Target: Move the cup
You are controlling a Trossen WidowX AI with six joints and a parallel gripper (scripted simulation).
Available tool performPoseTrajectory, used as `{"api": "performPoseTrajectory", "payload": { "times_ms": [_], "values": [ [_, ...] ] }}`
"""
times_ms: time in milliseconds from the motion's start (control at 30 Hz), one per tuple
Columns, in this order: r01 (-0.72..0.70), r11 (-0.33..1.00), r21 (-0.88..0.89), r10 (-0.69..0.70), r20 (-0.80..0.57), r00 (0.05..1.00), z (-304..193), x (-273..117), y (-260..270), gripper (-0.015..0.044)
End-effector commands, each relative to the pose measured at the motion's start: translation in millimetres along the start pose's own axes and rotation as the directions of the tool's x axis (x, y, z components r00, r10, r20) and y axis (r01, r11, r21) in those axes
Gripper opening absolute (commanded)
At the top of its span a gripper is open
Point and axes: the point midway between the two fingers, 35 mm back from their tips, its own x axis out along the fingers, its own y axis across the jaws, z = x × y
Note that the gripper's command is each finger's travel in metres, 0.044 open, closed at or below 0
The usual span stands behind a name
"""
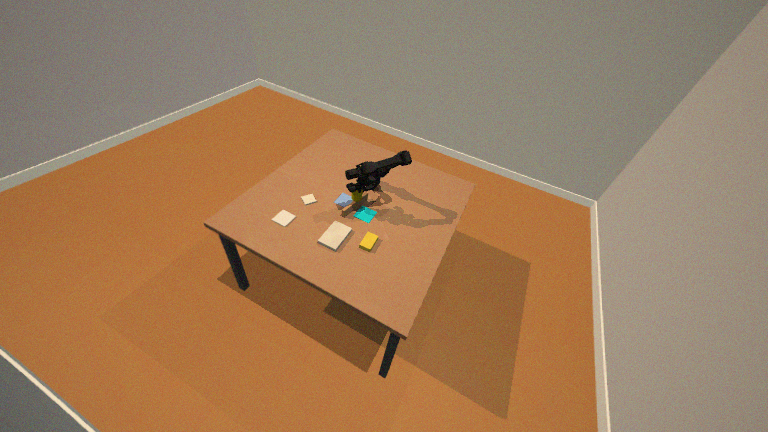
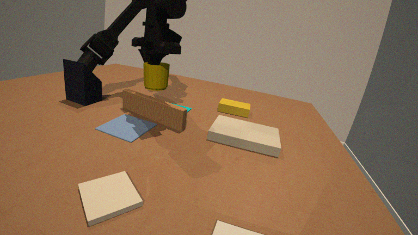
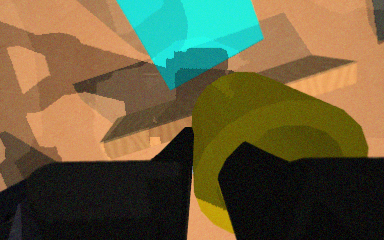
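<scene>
A yellow-olive cup point(image 2: 156, 75) point(image 3: 260, 120) point(image 1: 356, 194) hangs in the air, held by its rim. My gripper point(image 2: 154, 61) point(image 3: 206, 165) is shut on the cup's wall, one finger inside and one outside. The cup is above the low wooden wall point(image 2: 154, 109) point(image 3: 210, 107) that stands between the two pads. The light blue pad point(image 2: 124, 127) point(image 1: 342, 199) lies on the near side of the wall. The cyan pad point(image 3: 190, 32) point(image 1: 365, 214) point(image 2: 183, 107) lies on the far side, mostly hidden by the wall in the exterior view. The marbles inside the cup are not visible.
A yellow block point(image 2: 234, 107) point(image 1: 368, 240) and a large cream slab point(image 2: 245, 135) point(image 1: 335, 234) lie right of the pads. Smaller cream tiles point(image 2: 108, 196) point(image 1: 283, 217) point(image 1: 308, 198) lie toward the table's front. The arm's dark base point(image 2: 80, 82) stands at the back left.
</scene>
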Motion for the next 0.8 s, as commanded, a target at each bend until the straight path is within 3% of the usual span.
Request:
{"api": "performPoseTrajectory", "payload": {
  "times_ms": [0,767],
  "values": [
    [0.000,1.000,0.003,0.000,0.005,1.000,9.5,-0.6,3.5,0.0000],
    [-0.001,1.000,0.002,0.001,0.008,1.000,65.9,-2.0,27.4,0.0000]
  ]
}}
